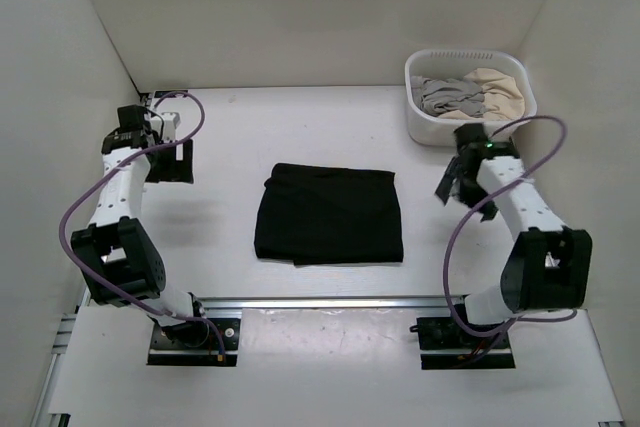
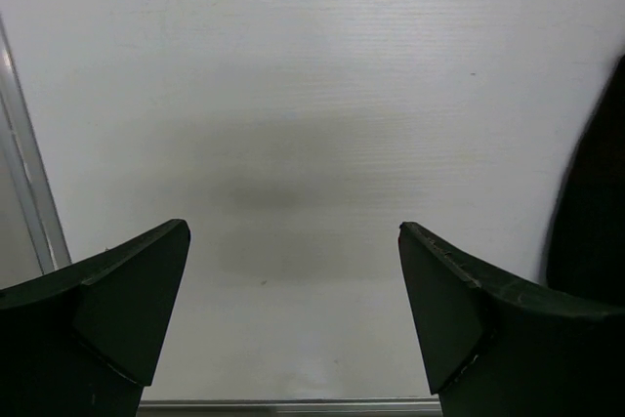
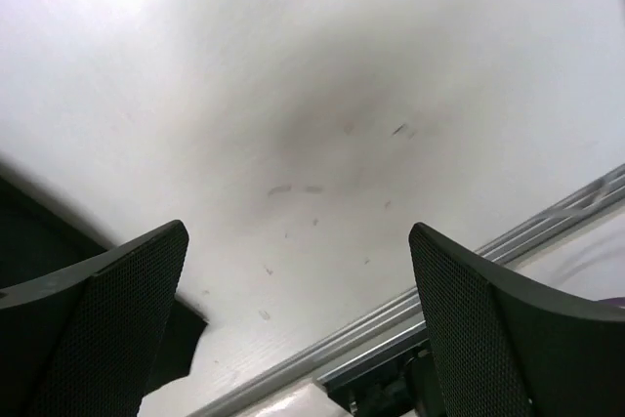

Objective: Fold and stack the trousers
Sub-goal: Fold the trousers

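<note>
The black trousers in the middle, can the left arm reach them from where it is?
Probably yes. The left gripper is open and empty, with only bare table between it and the folded trousers; their dark edge shows at the right of its wrist view.

Plain black trousers [image 1: 329, 214], with no pattern, lie at the centre of a white table [image 1: 300, 127]. At 2 o'clock, a white basket [image 1: 430, 129] holds a grey garment [image 1: 440, 97] and a beige garment [image 1: 497, 90]. The left arm [image 1: 115, 192] at 9 o'clock and the right arm [image 1: 520, 202] at 3 o'clock are white with black joints and have purple cables [image 1: 64, 232]. A small green light [image 1: 488, 144] glows on the right arm. A silver rail [image 1: 330, 301] crosses at 6 o'clock. The walls [image 1: 300, 17] are cream. The left gripper [image 2: 293, 241] has smooth, very dark fingers [image 2: 117, 300]. The right gripper [image 3: 298, 241] has black pads [image 3: 107, 300] with a fine dotted grid. Faint grey scuffs speckle the table beneath it.
</note>
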Motion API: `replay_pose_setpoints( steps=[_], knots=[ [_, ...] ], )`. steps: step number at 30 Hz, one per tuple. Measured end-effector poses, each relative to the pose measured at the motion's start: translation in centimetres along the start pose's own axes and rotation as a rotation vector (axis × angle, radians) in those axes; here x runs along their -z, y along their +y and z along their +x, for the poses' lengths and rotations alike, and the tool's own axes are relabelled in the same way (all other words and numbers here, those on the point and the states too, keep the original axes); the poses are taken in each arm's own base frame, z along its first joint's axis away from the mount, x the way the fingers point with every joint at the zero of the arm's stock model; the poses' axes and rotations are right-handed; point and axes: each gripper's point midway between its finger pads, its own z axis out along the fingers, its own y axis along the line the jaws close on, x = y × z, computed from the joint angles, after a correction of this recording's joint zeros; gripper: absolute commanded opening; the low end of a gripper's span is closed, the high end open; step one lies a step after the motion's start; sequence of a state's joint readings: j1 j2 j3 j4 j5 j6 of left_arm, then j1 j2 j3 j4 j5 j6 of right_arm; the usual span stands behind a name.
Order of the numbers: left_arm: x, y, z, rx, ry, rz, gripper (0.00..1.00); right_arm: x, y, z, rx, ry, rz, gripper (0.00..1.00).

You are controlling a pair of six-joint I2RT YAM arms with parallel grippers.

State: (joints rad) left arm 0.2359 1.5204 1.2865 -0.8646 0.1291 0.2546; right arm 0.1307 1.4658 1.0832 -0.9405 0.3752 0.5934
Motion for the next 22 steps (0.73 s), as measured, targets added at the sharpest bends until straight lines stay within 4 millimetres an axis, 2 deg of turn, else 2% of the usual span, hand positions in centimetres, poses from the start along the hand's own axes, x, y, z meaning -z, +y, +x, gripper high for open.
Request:
replay_pose_setpoints(
  steps=[2,4,6,8,14,22],
  knots=[
    [0.2,0.9,0.1,0.029,0.002,-0.031,1.00,2.6,-1.5,-3.9,-0.066,-0.088,-0.018,0.99],
    [0.5,1.9,0.3,0.056,0.006,-0.071,1.00,5.2,-2.7,-7.0,-0.110,-0.154,-0.060,0.99],
    [0.8,2.8,0.5,0.078,0.013,-0.114,1.00,7.5,-4.0,-9.3,-0.137,-0.203,-0.094,0.99],
    [1.4,3.3,0.5,0.090,0.009,-0.143,1.00,9.0,-5.1,-10.6,-0.148,-0.236,-0.108,0.99],
    [2.6,3.4,0.1,0.103,-0.022,-0.163,1.00,9.2,-5.4,-9.3,-0.097,-0.183,-0.117,0.99],
    [2.8,3.4,0.1,0.108,-0.022,-0.164,1.00,9.6,-5.5,-9.1,-0.077,-0.188,-0.128,0.99]
  ],
)
